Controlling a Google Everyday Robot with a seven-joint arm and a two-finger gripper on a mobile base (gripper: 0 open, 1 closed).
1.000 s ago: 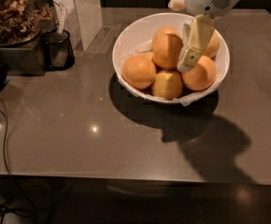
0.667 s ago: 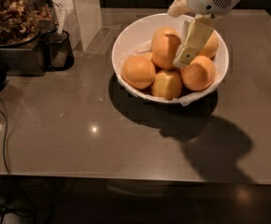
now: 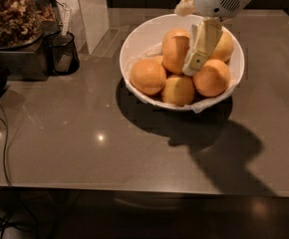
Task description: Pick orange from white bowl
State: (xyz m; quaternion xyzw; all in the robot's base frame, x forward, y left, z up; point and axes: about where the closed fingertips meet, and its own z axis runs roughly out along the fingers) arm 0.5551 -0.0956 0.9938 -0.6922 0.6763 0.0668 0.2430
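Note:
The white bowl (image 3: 134, 39) stands on the grey table, right of centre at the back, with a thin white liner over its rim. It holds several oranges. The biggest deep-orange orange (image 3: 176, 51) sits on top of the pile in the middle. My gripper (image 3: 194, 66) hangs down from the white arm head at the top right, inside the bowl. It lies right against the big orange's right side, between it and another orange (image 3: 212, 77). A paler yellowish orange (image 3: 178, 90) lies at the front.
A black mesh cup (image 3: 61, 54) and a container of brown snacks (image 3: 10, 14) stand at the back left. A white box (image 3: 92, 11) stands behind the cup. A dark cable (image 3: 5, 148) runs down the left edge.
My gripper has barely moved inside the bowl, and is still right beside the big top orange. The oranges have barely moved.

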